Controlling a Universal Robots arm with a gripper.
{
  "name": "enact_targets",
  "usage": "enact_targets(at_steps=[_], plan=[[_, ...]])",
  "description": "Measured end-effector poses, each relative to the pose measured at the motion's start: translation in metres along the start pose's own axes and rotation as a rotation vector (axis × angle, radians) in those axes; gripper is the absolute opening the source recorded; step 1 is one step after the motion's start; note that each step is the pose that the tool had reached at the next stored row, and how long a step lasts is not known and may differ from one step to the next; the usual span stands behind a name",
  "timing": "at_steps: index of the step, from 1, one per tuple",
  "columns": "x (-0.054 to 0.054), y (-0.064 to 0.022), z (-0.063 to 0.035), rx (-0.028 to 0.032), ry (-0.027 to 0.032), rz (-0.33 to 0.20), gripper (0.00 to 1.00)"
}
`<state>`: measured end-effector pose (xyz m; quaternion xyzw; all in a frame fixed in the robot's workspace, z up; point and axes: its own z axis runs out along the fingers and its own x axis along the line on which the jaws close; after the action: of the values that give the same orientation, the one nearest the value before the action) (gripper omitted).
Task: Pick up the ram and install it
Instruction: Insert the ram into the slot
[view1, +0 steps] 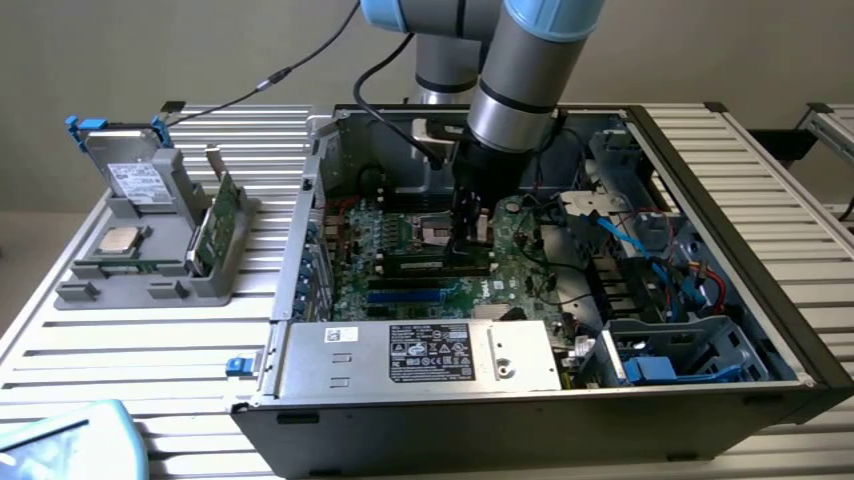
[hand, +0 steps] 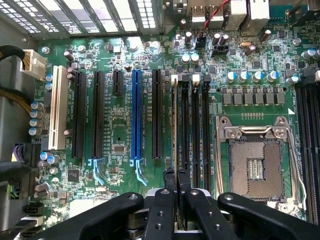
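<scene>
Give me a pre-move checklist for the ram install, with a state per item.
1. Jaws shut on the ram: ok, they are closed with the stick edge-on between them.
2. Ram parallel to its memory slot: ok, it runs along the slot next to the black expansion slot.
3. Ram fully seated: cannot tell.
4. Slot latch closed: cannot tell.
5. Neighbouring memory slots empty: ok.
6. Blue cables apart from the jaws: ok, they lie toward the exterior view's right.
</scene>
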<state>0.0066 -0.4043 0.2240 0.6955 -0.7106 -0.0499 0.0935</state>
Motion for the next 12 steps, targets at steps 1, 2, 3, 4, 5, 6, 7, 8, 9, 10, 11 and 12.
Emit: enact_targets(at_steps=[1, 2, 3, 4, 5, 6, 7, 8, 9, 10, 11, 12], plan=[[0.0000, 0.0000, 0.0000, -0.0016, 0.0000, 0.000, 0.13], [0.0000, 0.0000, 0.0000, -0.0034, 0.0000, 0.000, 0.13], [0.0000, 0.0000, 0.0000, -0.0050, 0.0001, 0.000, 0.13], [0.0000, 0.0000, 0.0000, -0.0068, 0.0001, 0.000, 0.13], [0.0000, 0.0000, 0.0000, -0.0083, 0.0002, 0.000, 0.13], [0.0000, 0.0000, 0.0000, -0.0097, 0.0002, -0.001, 0.13], [0.0000, 0.0000, 0.0000, -0.0107, 0.0003, -0.001, 0.13], [0.0000, 0.0000, 0.0000, -0.0111, 0.0003, -0.001, 0.13], [0.0000, 0.0000, 0.0000, -0.0113, 0.0003, -0.001, 0.13], [0.0000, 0.0000, 0.0000, -0.0114, 0.0003, -0.001, 0.13], [0.0000, 0.0000, 0.0001, -0.0113, 0.0003, -0.001, 0.13], [-0.0002, -0.0001, 0.0001, -0.0113, 0.0001, -0.001, 0.13]])
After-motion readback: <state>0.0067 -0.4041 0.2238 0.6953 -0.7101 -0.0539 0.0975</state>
